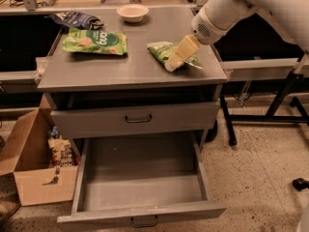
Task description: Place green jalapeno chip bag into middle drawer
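The green jalapeno chip bag (161,51) lies flat on the right part of the grey cabinet top (130,69). My gripper (172,65), pale yellow on a white arm coming in from the upper right, points down and left and lies over the middle of the bag, well above it. The middle drawer (145,212) is pulled fully open below, with its wide tray empty and a small dark handle on its narrow front panel.
A bigger flat green bag (94,41), a dark blue bag (75,19) and a small white bowl (132,12) are on the cabinet top. A closed drawer with a taller front (137,120) sits above the open one. A cardboard box (38,168) stands on the floor at left.
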You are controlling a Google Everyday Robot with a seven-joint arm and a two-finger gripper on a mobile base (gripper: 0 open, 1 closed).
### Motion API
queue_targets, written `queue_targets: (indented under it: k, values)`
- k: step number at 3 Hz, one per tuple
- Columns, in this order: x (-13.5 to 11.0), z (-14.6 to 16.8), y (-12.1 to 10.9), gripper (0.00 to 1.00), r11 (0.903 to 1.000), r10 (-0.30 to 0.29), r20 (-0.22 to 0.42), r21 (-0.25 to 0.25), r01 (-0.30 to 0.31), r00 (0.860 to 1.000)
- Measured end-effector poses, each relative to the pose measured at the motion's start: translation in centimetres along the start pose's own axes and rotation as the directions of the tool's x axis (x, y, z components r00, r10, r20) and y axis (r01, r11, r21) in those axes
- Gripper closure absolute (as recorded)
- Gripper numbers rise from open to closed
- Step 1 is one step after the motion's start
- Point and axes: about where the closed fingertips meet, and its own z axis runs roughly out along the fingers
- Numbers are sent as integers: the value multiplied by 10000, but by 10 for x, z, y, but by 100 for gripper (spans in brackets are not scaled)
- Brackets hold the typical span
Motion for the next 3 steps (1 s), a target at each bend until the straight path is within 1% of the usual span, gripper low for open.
queue_targets:
  k: [1, 2, 3]
  values:
    - [-11, 24, -9, 0, 9980, 332, -397, 546, -310, 9987]
    - [-17, 36, -19, 0, 9961, 508, -452, 737, -474, 9977]
    - [-17, 50, -30, 0, 9951, 639, -584, 795, -592, 9962]
